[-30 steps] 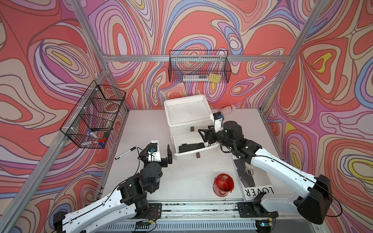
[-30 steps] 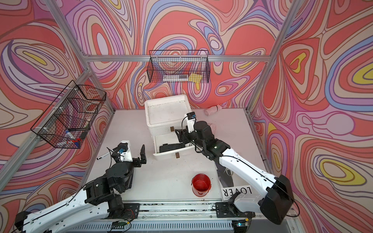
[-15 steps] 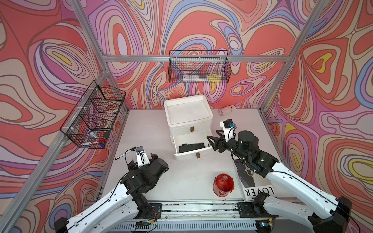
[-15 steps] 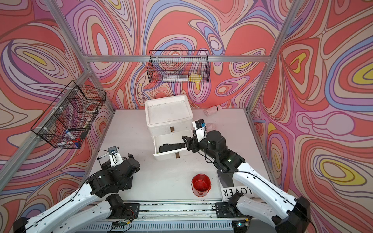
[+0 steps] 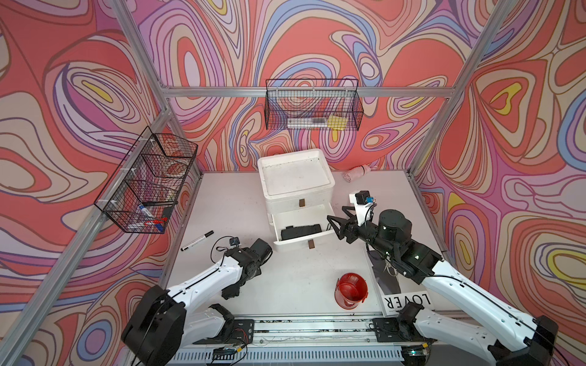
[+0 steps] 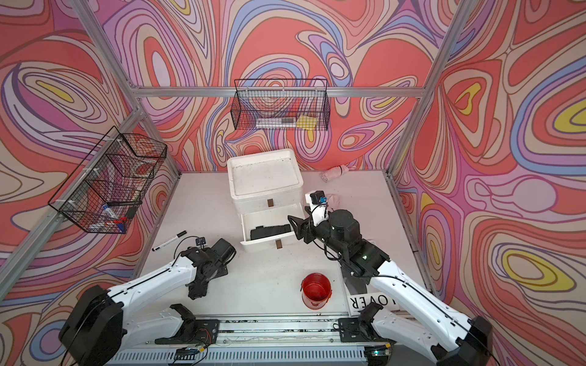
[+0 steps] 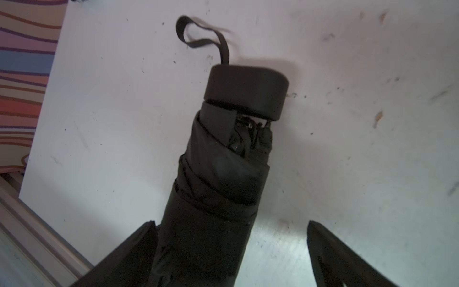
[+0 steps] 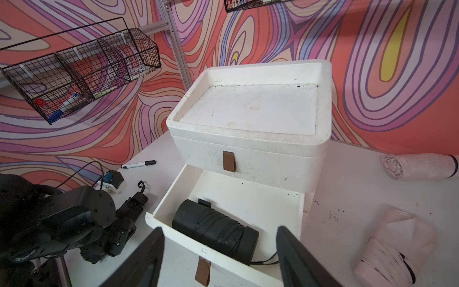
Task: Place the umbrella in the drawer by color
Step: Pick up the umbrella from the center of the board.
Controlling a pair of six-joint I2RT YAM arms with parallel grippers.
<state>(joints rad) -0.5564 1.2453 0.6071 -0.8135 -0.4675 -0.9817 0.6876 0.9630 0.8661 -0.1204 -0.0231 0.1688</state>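
Left tool [image 7: 231, 223] open, astride black umbrella [image 7: 223, 161] lying on bench [image 7: 347, 124], close against one finger. Right tool [image 8: 219, 229] open and empty, just before open lower drawer [image 8: 248, 198] holding second umbrella [image 8: 211, 228], also black

Robot lab cell, not a home or shop. A bare aluminium frame [image 5: 310, 92] boxed in the white surface [image 5: 295, 272]. The wall panels [image 5: 222, 47] were a printed swirl backdrop in red, purple and blue. Two white-and-black robot arms, the left arm [image 5: 203, 282] and the right arm [image 5: 459, 285], sat bolted to a metal rail [image 5: 317, 326] at the front edge. Loose wires and a small circuit board [image 5: 226, 350] lay exposed below. Black wire baskets [image 5: 312, 109] hung off the frame. The surface was scuffed and stained.
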